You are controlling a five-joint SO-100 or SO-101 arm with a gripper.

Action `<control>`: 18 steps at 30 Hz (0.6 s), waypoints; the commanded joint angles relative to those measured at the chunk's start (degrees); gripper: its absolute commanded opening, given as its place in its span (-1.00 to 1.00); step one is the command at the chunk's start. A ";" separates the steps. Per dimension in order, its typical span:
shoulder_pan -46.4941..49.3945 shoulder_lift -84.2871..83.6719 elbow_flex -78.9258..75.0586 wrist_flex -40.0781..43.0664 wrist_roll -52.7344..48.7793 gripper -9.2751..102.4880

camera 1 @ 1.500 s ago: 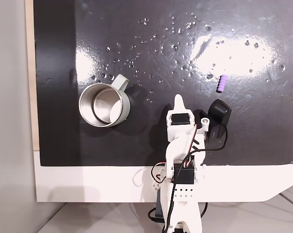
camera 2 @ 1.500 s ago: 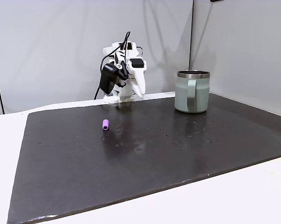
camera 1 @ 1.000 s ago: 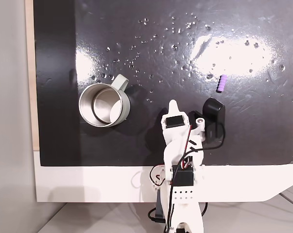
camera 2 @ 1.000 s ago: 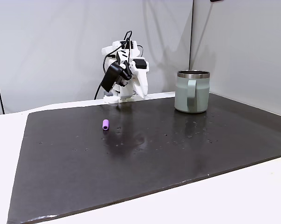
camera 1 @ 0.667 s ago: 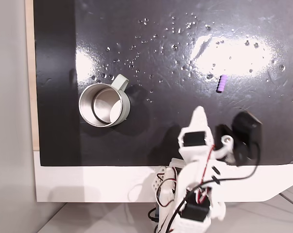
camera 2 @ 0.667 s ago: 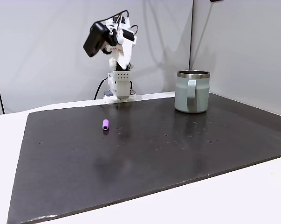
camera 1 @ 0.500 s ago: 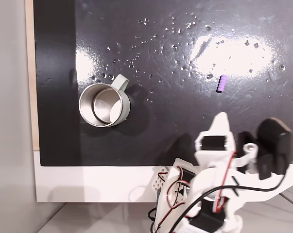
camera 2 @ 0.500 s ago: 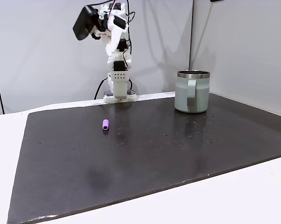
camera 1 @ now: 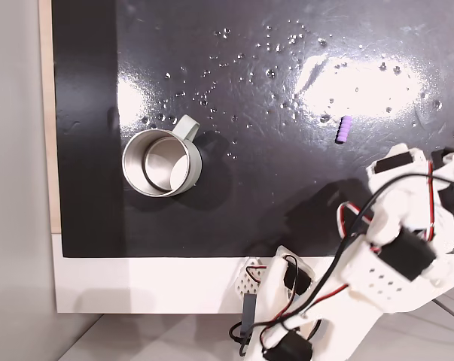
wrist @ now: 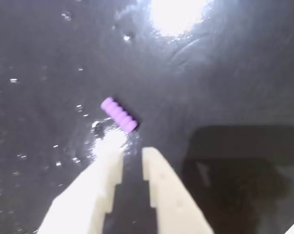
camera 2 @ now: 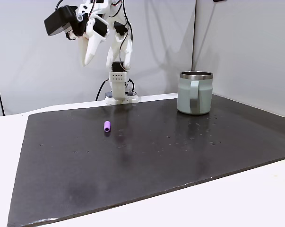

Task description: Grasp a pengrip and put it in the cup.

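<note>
1 pengrip [camera 1: 343,130], purple, ribbed, lying on its side on the black mat [camera 1: 249,90], apart from everything else; also seen in a fixed view [camera 2: 107,126] and in the wrist view [wrist: 119,114], just beyond the fingertips. 1 cup [camera 1: 160,160], grey-green wall, shiny steel inside, upright on the mat with handle to the upper right in a fixed view; well apart from the pengrip, standing at the mat's right side in a fixed view [camera 2: 194,92]. 1 gripper [camera 2: 87,59], white, raised high above the mat, pointing down; fingers [wrist: 156,170] shut, holding nothing. 1 white arm [camera 1: 392,248], with red and black wiring.
</note>
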 commanded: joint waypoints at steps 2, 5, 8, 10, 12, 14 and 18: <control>1.05 -7.03 -5.01 -5.10 -5.10 -0.83; 0.97 -12.30 -7.03 -6.15 -7.73 -0.83; 0.44 -16.35 -8.79 -6.15 -10.99 -0.83; 0.00 -18.11 -9.40 -6.42 -13.36 -0.83; -0.44 -19.25 -9.49 -7.21 -15.47 -0.83; -1.14 -20.48 -9.49 -8.00 -17.40 -0.83; -2.90 -22.94 -9.40 -10.37 -19.07 -0.80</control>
